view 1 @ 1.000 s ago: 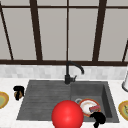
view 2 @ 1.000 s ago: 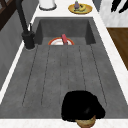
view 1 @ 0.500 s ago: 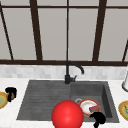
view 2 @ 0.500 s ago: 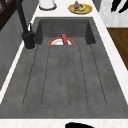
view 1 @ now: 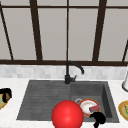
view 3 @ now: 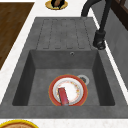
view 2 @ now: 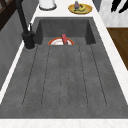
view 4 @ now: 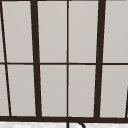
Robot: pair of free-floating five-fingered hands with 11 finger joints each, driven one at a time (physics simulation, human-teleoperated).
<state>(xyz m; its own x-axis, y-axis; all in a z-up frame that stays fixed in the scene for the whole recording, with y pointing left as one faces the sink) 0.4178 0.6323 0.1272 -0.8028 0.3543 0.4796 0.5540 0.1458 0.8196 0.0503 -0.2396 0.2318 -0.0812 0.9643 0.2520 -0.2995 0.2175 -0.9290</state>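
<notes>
My left hand (view 1: pixel 6 93) hovers at the far left over a yellow plate (view 1: pixel 1 102) on the counter. Its fingers curl round a brown food item (view 3: pixel 57 2), and the right side view shows that hand (view 3: pixel 53 3) at the far end. My right hand (view 1: pixel 98 118) hangs by the basin's front right corner, just off the counter's front edge. The left side view has it (view 2: pixel 119 6) with fingers straight and spread, holding nothing. In the basin lies an orange-rimmed white plate (view 3: pixel 72 91) with a red block (view 3: pixel 63 96) on it. A big red ball (view 1: pixel 67 115) shows in front of the sink.
A black faucet (view 1: pixel 68 75) stands behind the dark grey sink (view 2: pixel 62 75), whose ribbed drainboard takes the left half. On the right counter are a yellow plate with food (view 2: pixel 80 8) and a white jar (view 2: pixel 47 3). A window spans the wall behind.
My left hand has moved left, off the drainboard's end and out of the left side view, to above the yellow plate. The right hand has stayed where it was.
</notes>
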